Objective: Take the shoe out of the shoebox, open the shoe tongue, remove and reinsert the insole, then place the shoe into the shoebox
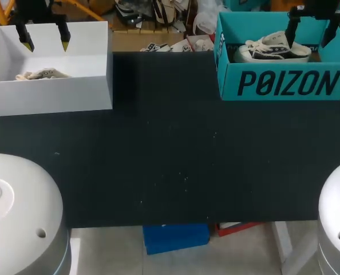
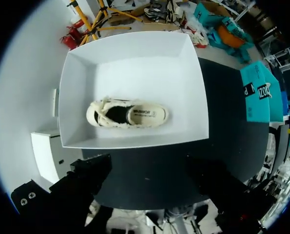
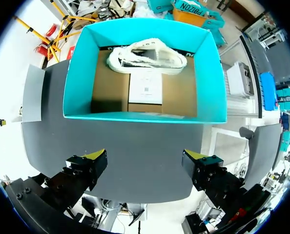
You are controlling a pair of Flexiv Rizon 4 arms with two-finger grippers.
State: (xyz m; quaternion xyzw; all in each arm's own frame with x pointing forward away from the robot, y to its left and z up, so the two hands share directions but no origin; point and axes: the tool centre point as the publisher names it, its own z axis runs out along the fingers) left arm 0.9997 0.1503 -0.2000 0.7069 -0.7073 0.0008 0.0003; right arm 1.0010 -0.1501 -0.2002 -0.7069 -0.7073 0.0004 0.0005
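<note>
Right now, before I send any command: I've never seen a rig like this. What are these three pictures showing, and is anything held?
You are driving two robot arms, each ending in a two-finger gripper with yellow tips. The head view looks down on the black table from above and behind. The two round pictures come from cameras on the wrists, looking along the fingers. The left gripper hangs open over a white box with a cream shoe lying in it. The right gripper hangs open over a teal shoebox holding a second shoe. Neither gripper holds anything.
</note>
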